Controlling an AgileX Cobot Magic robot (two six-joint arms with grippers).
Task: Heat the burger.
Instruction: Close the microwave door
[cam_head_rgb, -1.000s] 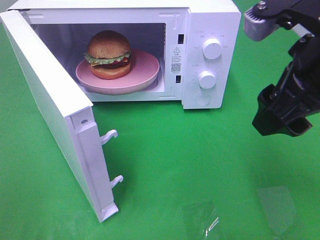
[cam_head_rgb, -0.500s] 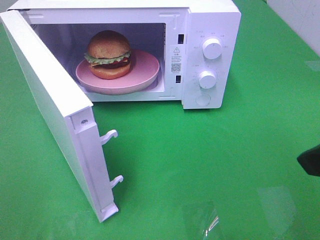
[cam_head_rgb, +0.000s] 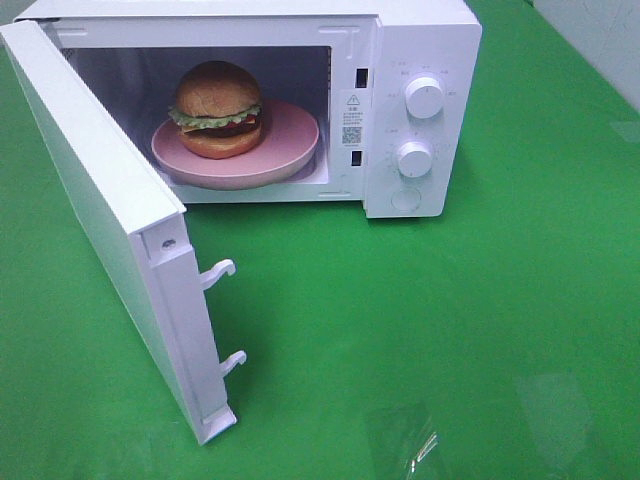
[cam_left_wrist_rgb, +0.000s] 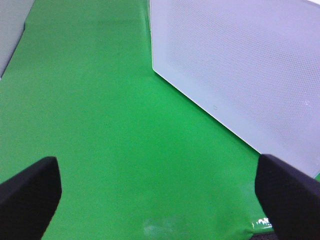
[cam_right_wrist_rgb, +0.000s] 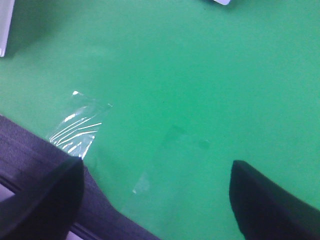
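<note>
The burger (cam_head_rgb: 217, 108), with a brown bun, green lettuce and a dark patty, sits on a pink plate (cam_head_rgb: 292, 142) inside the white microwave (cam_head_rgb: 425, 35). The microwave door (cam_head_rgb: 95, 185) stands swung wide open to the left. Neither gripper shows in the exterior high view. In the left wrist view my left gripper (cam_left_wrist_rgb: 160, 197) is open above the green cloth with nothing between its fingers, and the door's outer face (cam_left_wrist_rgb: 240, 70) lies ahead of it. My right gripper (cam_right_wrist_rgb: 160, 195) is also open and empty over bare green cloth.
Two white knobs (cam_head_rgb: 425, 98) (cam_head_rgb: 414, 158) sit on the microwave's right panel. Two latch hooks (cam_head_rgb: 218, 272) stick out of the door's edge. Patches of clear tape (cam_head_rgb: 400, 440) (cam_right_wrist_rgb: 77, 127) shine on the green cloth near the front.
The right arm, a second ago at the right of the exterior high view, has drawn back down and to the right and has left that view. Burger, plate and door have not moved.
</note>
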